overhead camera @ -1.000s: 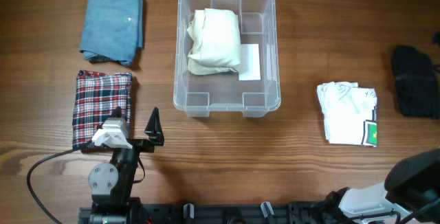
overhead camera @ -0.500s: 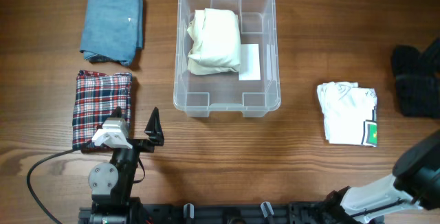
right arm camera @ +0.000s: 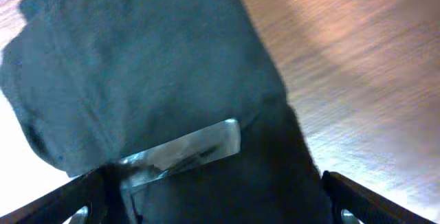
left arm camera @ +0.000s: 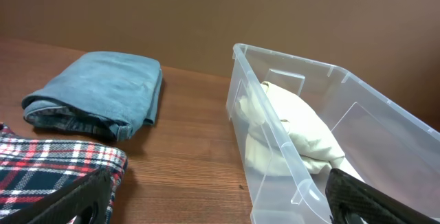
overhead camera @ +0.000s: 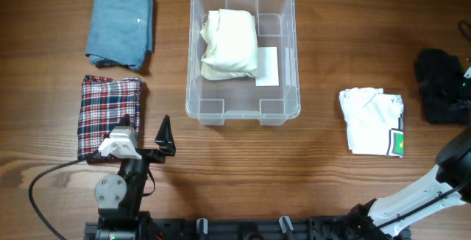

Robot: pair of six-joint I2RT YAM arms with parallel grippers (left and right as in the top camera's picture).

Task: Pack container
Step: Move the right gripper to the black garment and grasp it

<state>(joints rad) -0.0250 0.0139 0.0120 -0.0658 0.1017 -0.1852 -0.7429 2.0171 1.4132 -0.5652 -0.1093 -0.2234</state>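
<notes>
The clear plastic container stands at the middle back of the table. A folded cream cloth lies in it next to a white label. The left wrist view shows its near wall and the cream cloth. My left gripper is open and empty near the front left, its fingers spread high above the right edge of the plaid cloth. My right gripper is open, and its fingers straddle a black garment at the far right.
A folded blue cloth lies at the back left and a plaid cloth in front of it. A folded white shirt with a green tag lies right of the container. A shiny clear strip lies on the black garment.
The right arm has come down to the black garment. The left arm and the cloths have not moved.
</notes>
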